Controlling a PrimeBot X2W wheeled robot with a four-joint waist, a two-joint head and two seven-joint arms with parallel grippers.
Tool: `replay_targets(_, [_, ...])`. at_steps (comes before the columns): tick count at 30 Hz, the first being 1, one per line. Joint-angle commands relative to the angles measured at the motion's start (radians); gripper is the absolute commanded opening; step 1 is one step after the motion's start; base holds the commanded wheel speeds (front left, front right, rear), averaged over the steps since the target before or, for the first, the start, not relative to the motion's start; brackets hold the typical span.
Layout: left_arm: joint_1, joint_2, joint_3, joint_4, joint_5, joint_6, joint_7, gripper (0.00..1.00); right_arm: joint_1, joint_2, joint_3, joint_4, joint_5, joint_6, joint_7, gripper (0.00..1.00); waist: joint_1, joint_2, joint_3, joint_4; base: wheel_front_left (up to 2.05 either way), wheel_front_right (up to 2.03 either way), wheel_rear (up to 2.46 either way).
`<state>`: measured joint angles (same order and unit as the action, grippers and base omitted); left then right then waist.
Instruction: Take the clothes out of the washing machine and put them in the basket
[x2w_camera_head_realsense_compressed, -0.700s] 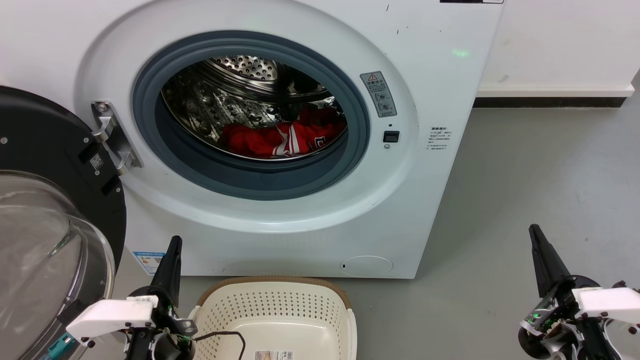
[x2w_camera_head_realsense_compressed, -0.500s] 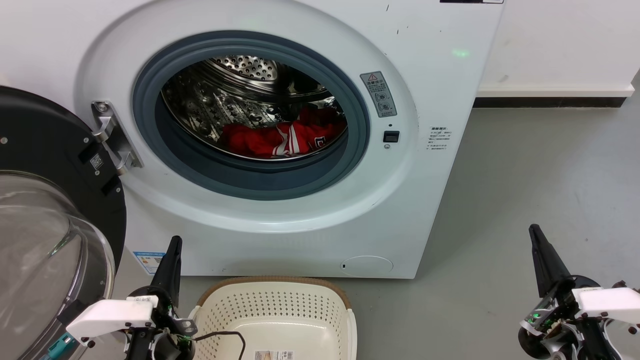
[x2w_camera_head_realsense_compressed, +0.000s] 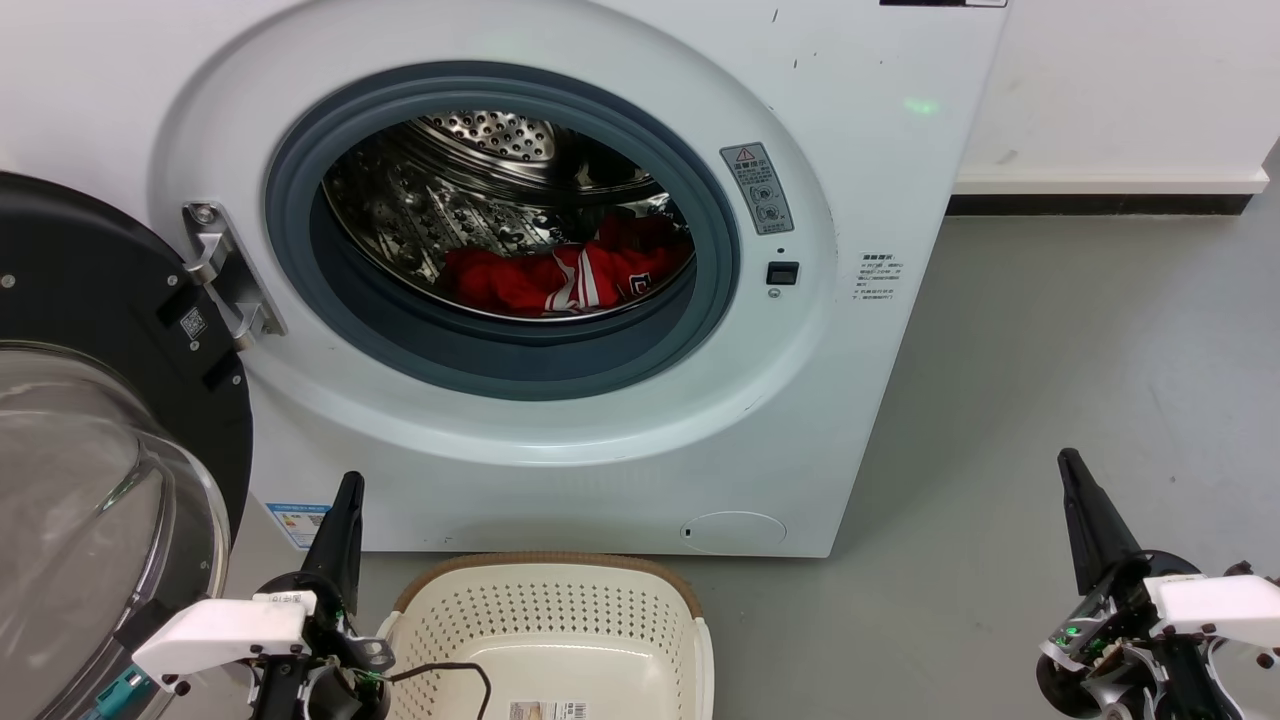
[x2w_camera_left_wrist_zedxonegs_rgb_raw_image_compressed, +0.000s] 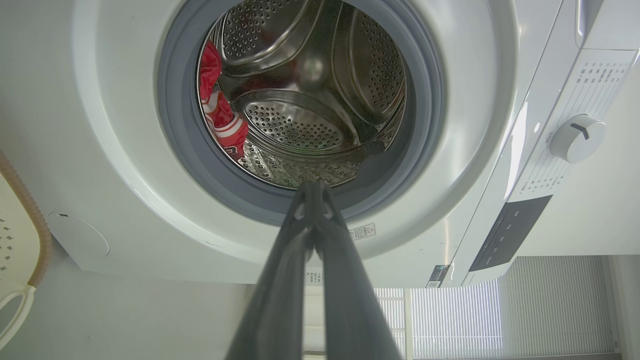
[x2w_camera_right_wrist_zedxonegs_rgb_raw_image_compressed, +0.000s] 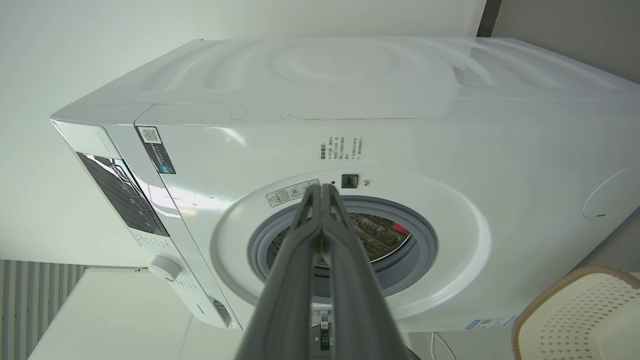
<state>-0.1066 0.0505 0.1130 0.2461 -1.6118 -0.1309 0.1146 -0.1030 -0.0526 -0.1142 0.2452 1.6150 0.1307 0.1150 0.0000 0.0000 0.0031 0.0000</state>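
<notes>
- The left end effector (x2w_camera_head_realsense_compressed: 347, 492) and right end effector (x2w_camera_head_realsense_compressed: 1068, 468) sit pinched closed and empty before the washing machine (x2w_camera_head_realsense_compressed: 860, 180).
- The clothes (x2w_camera_head_realsense_compressed: 570, 278) lie at the bottom of the drum (x2w_camera_head_realsense_compressed: 430, 200); a reach may snag the gasket (x2w_camera_head_realsense_compressed: 720, 250), or cloth may miss the basket (x2w_camera_head_realsense_compressed: 550, 560).

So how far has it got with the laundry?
Barely begun. Done: the washing machine has its door open. In hand: nothing; left gripper and right gripper are shut and empty, low before the machine. Left: the red clothes lie in the drum, and the basket holds none.

Nothing has changed; the clothes (x2w_camera_head_realsense_compressed: 500, 280) lie unmoved.
</notes>
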Motion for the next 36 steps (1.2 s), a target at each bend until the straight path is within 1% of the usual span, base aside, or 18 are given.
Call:
replay_targets(1, [-0.006,-0.001,0.003,0.000,-0.003,-0.002,0.002,0.00,-0.012,0.004,0.001,0.002,-0.004,0.000,0.000,0.00,0.0000,0.0000,0.000,0.000,0.00,0.00,0.00])
replay_targets(2, [-0.006,-0.001,0.003,0.000,-0.003,-0.002,0.002,0.00,-0.012,0.004,0.001,0.002,-0.004,0.000,0.000,0.00,0.0000,0.0000,0.000,0.000,0.00,0.00,0.00])
replay_targets(3, [-0.006,-0.001,0.003,0.000,-0.003,-0.002,0.002,1.00,-0.012,0.004,0.001,0.002,-0.004,0.000,0.000,1.00,0.0000,0.0000,0.000,0.000,0.00,0.00,0.00])
replay_targets(6, [0.014,-0.002,-0.004,0.017,0.001,0.000,-0.002,1.00,0.013,0.000,0.001,0.018,0.000,0.000,-0.002,1.00,0.0000,0.0000,0.000,0.000,0.00,0.00,0.00])
replay_targets(10, [0.022,-0.002,-0.009,0.002,0.013,0.000,-0.022,1.00,0.023,0.000,0.004,0.016,-0.012,0.000,-0.021,1.00,0.0000,0.0000,0.001,0.000,0.00,0.00,0.00])
replay_targets(14, [0.026,-0.002,-0.006,-0.010,0.064,0.000,-0.042,1.00,0.030,0.001,0.003,0.013,-0.050,0.000,-0.041,1.00,0.0000,0.0000,0.001,0.000,0.00,0.00,0.00])
replay_targets(20, [0.030,-0.001,-0.010,-0.045,0.170,0.009,-0.071,1.00,0.038,0.001,-0.007,-0.014,-0.167,0.000,-0.070,1.00,0.0000,0.0000,0.002,0.000,0.00,0.00,0.00])
replay_targets(28, [0.039,-0.001,-0.031,-0.098,0.323,0.042,-0.106,1.00,0.054,0.001,-0.008,-0.068,-0.336,0.000,-0.106,1.00,0.0000,0.0000,0.005,0.000,0.00,0.00,0.00])
replay_targets(34, [0.048,-0.001,-0.052,-0.126,0.445,0.069,-0.131,1.00,0.069,0.001,0.002,-0.113,-0.483,0.000,-0.130,1.00,0.0000,0.0000,0.005,-0.001,0.00,0.00,0.00])
replay_targets(35, [0.048,-0.001,-0.052,-0.126,0.445,0.069,-0.131,1.00,0.069,0.001,0.002,-0.113,-0.483,0.000,-0.130,1.00,0.0000,0.0000,0.005,-0.001,0.00,0.00,0.00])
replay_targets(36, [0.049,-0.001,-0.056,-0.129,0.466,0.073,-0.134,1.00,0.072,0.001,0.006,-0.120,-0.507,0.000,-0.134,1.00,0.0000,0.0000,0.005,-0.002,0.00,0.00,0.00])
